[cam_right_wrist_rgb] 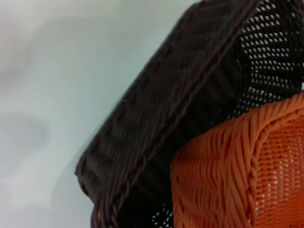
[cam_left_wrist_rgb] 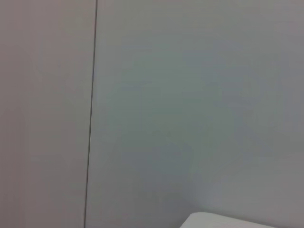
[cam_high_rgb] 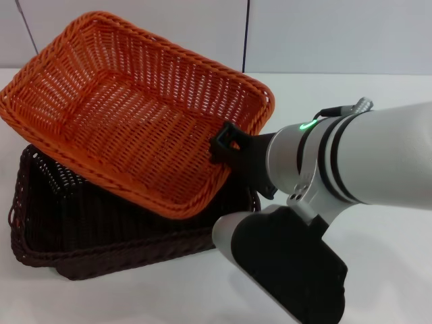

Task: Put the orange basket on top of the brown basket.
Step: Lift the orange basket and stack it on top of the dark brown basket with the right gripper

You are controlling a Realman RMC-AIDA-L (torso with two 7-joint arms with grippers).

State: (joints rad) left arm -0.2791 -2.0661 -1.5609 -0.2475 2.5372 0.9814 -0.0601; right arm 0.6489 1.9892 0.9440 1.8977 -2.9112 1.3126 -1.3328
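Observation:
The orange basket (cam_high_rgb: 135, 108) is tilted, its far-left end raised and its near-right side low inside the brown basket (cam_high_rgb: 101, 233), which stands on the table at the left. My right gripper (cam_high_rgb: 228, 145) is shut on the orange basket's right rim, one black finger over the braided edge. The right wrist view shows a corner of the orange basket (cam_right_wrist_rgb: 228, 180) sitting within the brown basket's rim (cam_right_wrist_rgb: 180, 95). My left gripper is out of view; its wrist view shows a wall and a white corner at the bottom.
The white table (cam_high_rgb: 385, 101) stretches to the right and behind the baskets. A pale panelled wall (cam_high_rgb: 310, 34) stands at the back. My right arm (cam_high_rgb: 364, 162) crosses the lower right of the head view.

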